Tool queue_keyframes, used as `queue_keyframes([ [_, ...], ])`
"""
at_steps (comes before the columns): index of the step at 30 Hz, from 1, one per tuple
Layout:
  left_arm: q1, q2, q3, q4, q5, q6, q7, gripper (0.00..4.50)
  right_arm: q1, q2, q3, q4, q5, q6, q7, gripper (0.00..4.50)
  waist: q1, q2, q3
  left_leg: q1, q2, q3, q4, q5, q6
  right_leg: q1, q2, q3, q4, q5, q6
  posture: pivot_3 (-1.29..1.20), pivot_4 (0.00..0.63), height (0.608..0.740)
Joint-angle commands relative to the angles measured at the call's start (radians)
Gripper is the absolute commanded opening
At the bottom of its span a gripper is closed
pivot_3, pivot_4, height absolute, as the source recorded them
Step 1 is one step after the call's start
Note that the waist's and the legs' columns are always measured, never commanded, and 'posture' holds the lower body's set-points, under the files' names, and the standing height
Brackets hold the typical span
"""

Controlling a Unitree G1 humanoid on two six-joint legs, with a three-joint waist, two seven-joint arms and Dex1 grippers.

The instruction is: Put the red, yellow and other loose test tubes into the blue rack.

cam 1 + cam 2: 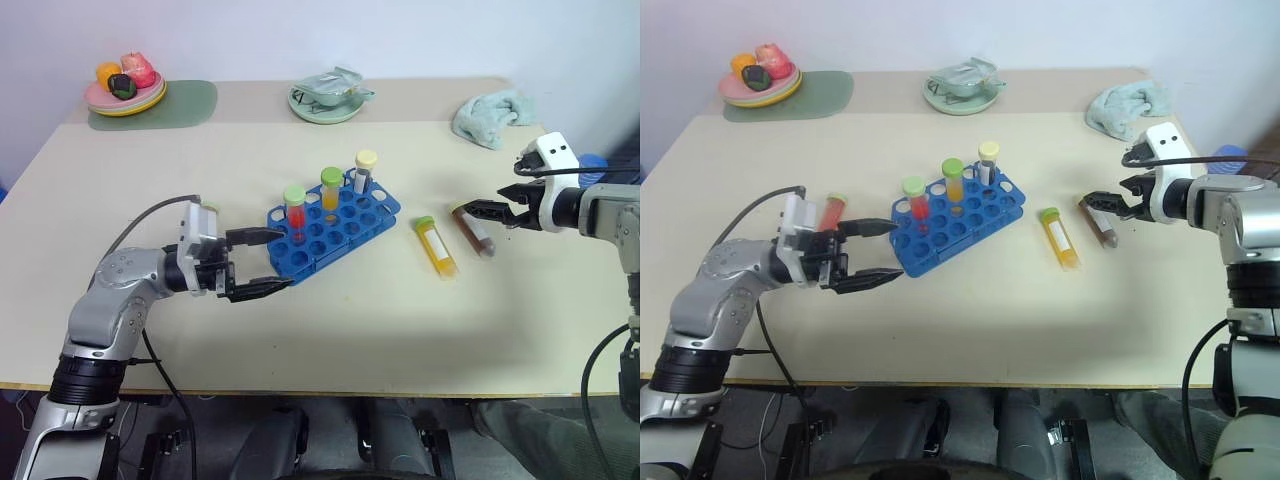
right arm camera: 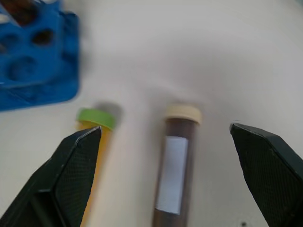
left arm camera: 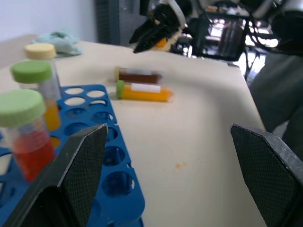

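now the blue rack (image 1: 333,226) sits mid-table at a slant, and it's the landmark for everything here. three tubes stand upright in its holes: a red one (image 1: 295,214) with a pale green cap at the rack's left end, a yellow one (image 1: 331,188) with a green cap next along, and a brown one (image 1: 365,172) with a cream cap at the far end. they stand capped end up because the holes hold them that way.

two loose tubes lie flat on the table to the right of the rack: the yellow tube (image 1: 437,246) with its green cap pointing away, just beside the rack, and the brown tube (image 1: 474,230) with its cream cap one step further right. the two lie side by side, near but apart, so each can be picked singly.

the right gripper (image 1: 487,212) hangs over the brown tube, jaws spread wide and empty; in its wrist view the brown tube (image 2: 174,171) lies between the two fingers, lined up for a grab, i reckon.

the left gripper (image 1: 262,262) sits at the rack's left end, pointing along the table toward it, jaws wide apart, holding nothing. it looks placed to steady the rack while the other arm loads. a red tube (image 1: 832,212) lies on the table behind it, left of the rack.
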State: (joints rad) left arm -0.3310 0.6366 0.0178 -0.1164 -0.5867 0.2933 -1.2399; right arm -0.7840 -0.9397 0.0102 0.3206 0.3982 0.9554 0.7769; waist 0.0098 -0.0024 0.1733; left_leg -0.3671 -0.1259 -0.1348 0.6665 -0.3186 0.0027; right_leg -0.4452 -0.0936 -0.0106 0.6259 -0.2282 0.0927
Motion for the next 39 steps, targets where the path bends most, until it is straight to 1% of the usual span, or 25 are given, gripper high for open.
queue_keyframes([
  [1,-0.023,0.018,-0.022,0.008,0.035,-0.026,-0.035,4.24,-0.085,0.019,0.042,0.104,-0.063,-0.033,0.035,4.42,0.000,0.000,0.000,-0.001,0.000,0.000,0.000,0.000,0.000,-0.001,0.000,0.000,0.001,0.000,0.000,0.00,0.150,0.740],
  [4,-0.035,0.010,-0.049,0.014,0.064,-0.034,-0.033,4.24,-0.148,0.053,0.085,0.215,-0.117,-0.073,0.059,4.42,0.001,0.000,0.000,-0.001,0.000,0.000,0.001,0.000,0.000,-0.001,0.000,0.000,0.001,0.001,0.000,0.00,0.150,0.740],
  [10,-0.048,-0.030,-0.085,0.017,0.099,-0.045,-0.010,4.24,-0.241,0.118,0.132,0.396,-0.205,-0.139,0.092,4.42,0.001,0.000,0.000,-0.002,0.000,0.000,0.002,0.000,-0.001,-0.001,0.000,0.000,0.001,0.001,0.000,0.00,0.150,0.740],
  [14,-0.052,-0.051,-0.091,0.025,0.112,-0.051,-0.003,4.24,-0.301,0.164,0.158,0.546,-0.271,-0.194,0.102,4.42,0.000,0.000,0.000,-0.003,0.000,0.000,0.002,0.001,-0.001,-0.003,0.000,0.000,0.002,0.001,0.000,0.00,0.150,0.740],
  [18,-0.037,-0.042,-0.081,0.034,0.119,-0.062,-0.013,4.24,-0.349,0.189,0.194,0.682,-0.353,-0.263,0.105,4.42,-0.001,0.000,0.000,-0.005,0.000,0.001,0.003,0.001,-0.001,-0.006,0.000,0.000,0.003,0.001,0.000,0.00,0.150,0.740],
  [27,-0.005,-0.037,-0.073,0.011,0.120,-0.060,0.006,4.24,-0.411,0.229,0.206,0.829,-0.455,-0.360,0.121,4.42,-0.013,0.000,0.000,-0.006,-0.001,0.001,0.003,0.002,-0.002,-0.007,0.000,0.001,0.005,0.002,-0.001,0.00,0.150,0.740],
  [30,-0.002,-0.040,-0.077,-0.003,0.118,-0.050,0.018,4.24,-0.422,0.243,0.203,0.852,-0.475,-0.385,0.113,3.62,-0.023,0.000,0.000,-0.006,-0.001,0.001,0.003,0.002,-0.003,-0.007,0.000,0.001,0.005,0.002,-0.001,0.00,0.150,0.740],
  [32,-0.002,-0.041,-0.079,-0.011,0.116,-0.044,0.023,4.24,-0.427,0.249,0.202,0.862,-0.484,-0.392,0.117,2.62,-0.024,0.000,0.000,-0.006,0.000,0.001,0.004,0.002,-0.003,-0.007,0.000,0.001,0.006,0.002,-0.001,0.00,0.150,0.740],
  [34,-0.001,-0.039,-0.079,-0.021,0.112,-0.036,0.029,4.24,-0.431,0.255,0.198,0.864,-0.487,-0.391,0.125,1.49,-0.024,0.000,0.000,-0.006,0.000,0.001,0.005,0.002,-0.003,-0.007,0.001,0.001,0.006,0.002,-0.001,0.00,0.150,0.740],
  [35,-0.005,-0.039,-0.080,-0.027,0.111,-0.028,0.034,4.24,-0.435,0.258,0.194,0.862,-0.486,-0.387,0.131,1.14,-0.024,0.000,0.000,-0.006,0.000,0.001,0.006,0.002,-0.003,-0.007,0.001,0.002,0.007,0.002,-0.001,0.00,0.150,0.740],
  [39,-0.018,-0.042,-0.083,-0.040,0.105,-0.005,0.044,4.24,-0.437,0.266,0.181,0.848,-0.483,-0.394,0.131,1.14,-0.024,0.001,0.000,-0.007,0.000,0.001,0.011,0.002,-0.003,-0.007,0.001,0.002,0.008,0.004,-0.001,0.00,0.150,0.740],
])
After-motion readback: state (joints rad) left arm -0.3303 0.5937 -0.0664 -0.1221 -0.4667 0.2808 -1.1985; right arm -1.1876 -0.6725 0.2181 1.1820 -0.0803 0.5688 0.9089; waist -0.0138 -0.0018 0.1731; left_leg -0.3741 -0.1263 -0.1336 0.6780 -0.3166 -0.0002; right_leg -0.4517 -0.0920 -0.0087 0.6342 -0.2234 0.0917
